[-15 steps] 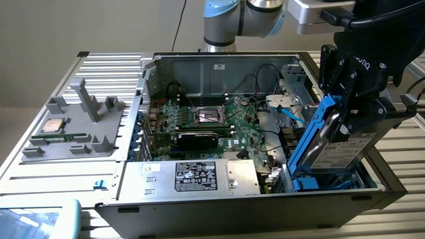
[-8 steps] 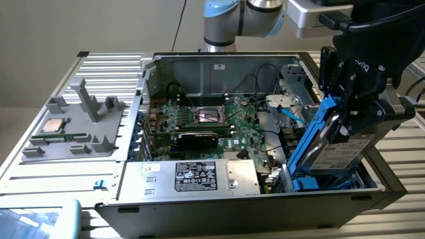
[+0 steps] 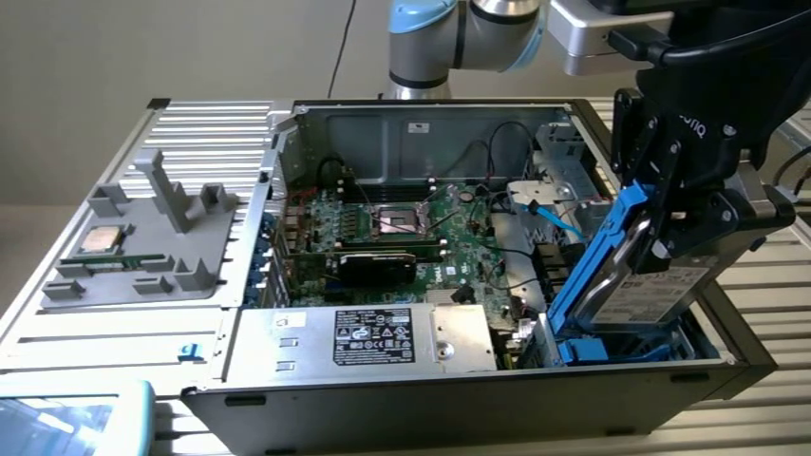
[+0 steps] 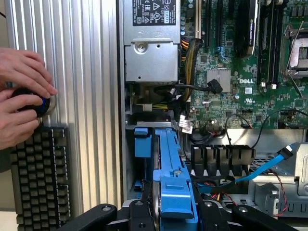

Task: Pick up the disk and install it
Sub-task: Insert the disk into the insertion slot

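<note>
Disk (image 3: 662,290), clamped edgewise in the gripper (image 3: 669,249), hangs tilted over the drive bay (image 3: 621,348) at the computer case (image 3: 507,404) corner. It is probably rigid, weighty and shock-sensitive, so its blue carrier frame (image 3: 595,256) seems the safest hold.

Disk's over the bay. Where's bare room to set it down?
Bare ribbed table around the grey fixture tray, and the strip between keyboard and case. Crowded: a person's hands by the keyboard; inside the case, motherboard, power supply, and the bay corner where the hand holds the disk.
</note>
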Available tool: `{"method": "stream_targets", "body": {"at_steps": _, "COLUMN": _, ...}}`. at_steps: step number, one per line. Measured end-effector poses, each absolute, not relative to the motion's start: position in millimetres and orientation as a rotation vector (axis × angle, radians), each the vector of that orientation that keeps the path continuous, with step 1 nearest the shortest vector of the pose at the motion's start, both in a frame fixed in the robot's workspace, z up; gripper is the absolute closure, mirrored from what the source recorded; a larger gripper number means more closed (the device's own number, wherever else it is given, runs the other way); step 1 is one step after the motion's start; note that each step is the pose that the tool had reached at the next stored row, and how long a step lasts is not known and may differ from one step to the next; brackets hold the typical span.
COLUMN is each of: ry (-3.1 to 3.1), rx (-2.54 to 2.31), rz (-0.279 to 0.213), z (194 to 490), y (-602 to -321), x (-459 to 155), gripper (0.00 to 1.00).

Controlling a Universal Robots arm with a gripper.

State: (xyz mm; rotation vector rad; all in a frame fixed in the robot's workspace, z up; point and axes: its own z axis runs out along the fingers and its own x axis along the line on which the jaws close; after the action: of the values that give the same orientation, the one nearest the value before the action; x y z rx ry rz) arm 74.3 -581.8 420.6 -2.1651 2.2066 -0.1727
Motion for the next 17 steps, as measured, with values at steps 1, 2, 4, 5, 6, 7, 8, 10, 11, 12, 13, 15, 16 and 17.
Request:
{"method": "stream_targets", "body": {"at_steps": 1, "ry": 2.206, "rx": -2.164, "rz": -0.174, "z": 420.5, "y": -581.7, "x": 74.1, "gripper": 0.63}}
{"method": "stream_targets", "body": {"at_steps": 2, "ry": 2.205, "rx": -2.163, "rz": -0.176, "z": 420.5, "y": -581.7, "x": 73.6, "gripper": 0.63}}
{"method": "stream_targets", "body": {"at_steps": 4, "ry": 2.203, "rx": -2.161, "rz": -0.180, "z": 420.6, "y": -581.5, "x": 72.6, "gripper": 0.63}}
{"method": "stream_targets", "body": {"at_steps": 5, "ry": 2.202, "rx": -2.160, "rz": -0.183, "z": 420.6, "y": -581.5, "x": 72.1, "gripper": 0.63}}
{"method": "stream_targets", "body": {"at_steps": 6, "ry": 2.200, "rx": -2.158, "rz": -0.186, "z": 420.5, "y": -581.3, "x": 71.5, "gripper": 0.63}}
{"method": "stream_targets", "body": {"at_steps": 7, "ry": 2.199, "rx": -2.157, "rz": -0.189, "z": 420.6, "y": -581.3, "x": 71.0, "gripper": 0.63}}
{"method": "stream_targets", "body": {"at_steps": 8, "ry": 2.198, "rx": -2.156, "rz": -0.192, "z": 420.5, "y": -581.2, "x": 70.5, "gripper": 0.63}}
{"method": "stream_targets", "body": {"at_steps": 10, "ry": 2.196, "rx": -2.154, "rz": -0.196, "z": 420.5, "y": -581.1, "x": 69.6, "gripper": 0.63}}
{"method": "stream_targets", "body": {"at_steps": 11, "ry": 2.196, "rx": -2.153, "rz": -0.197, "z": 420.4, "y": -581.0, "x": 69.1, "gripper": 0.63}}
{"method": "stream_targets", "body": {"at_steps": 12, "ry": 2.195, "rx": -2.153, "rz": -0.198, "z": 420.4, "y": -580.9, "x": 68.6, "gripper": 0.63}}
{"method": "stream_targets", "body": {"at_steps": 13, "ry": 2.195, "rx": -2.153, "rz": -0.199, "z": 420.3, "y": -580.9, "x": 68.2, "gripper": 0.63}}
{"method": "stream_targets", "body": {"at_steps": 15, "ry": 2.195, "rx": -2.153, "rz": -0.200, "z": 420.1, "y": -580.8, "x": 67.7, "gripper": 0.63}}
{"method": "stream_targets", "body": {"at_steps": 16, "ry": 2.194, "rx": -2.153, "rz": -0.201, "z": 420.1, "y": -580.8, "x": 67.7, "gripper": 0.63}}
{"method": "stream_targets", "body": {"at_steps": 17, "ry": 2.194, "rx": -2.152, "rz": -0.201, "z": 420.0, "y": -580.8, "x": 67.6, "gripper": 0.63}}
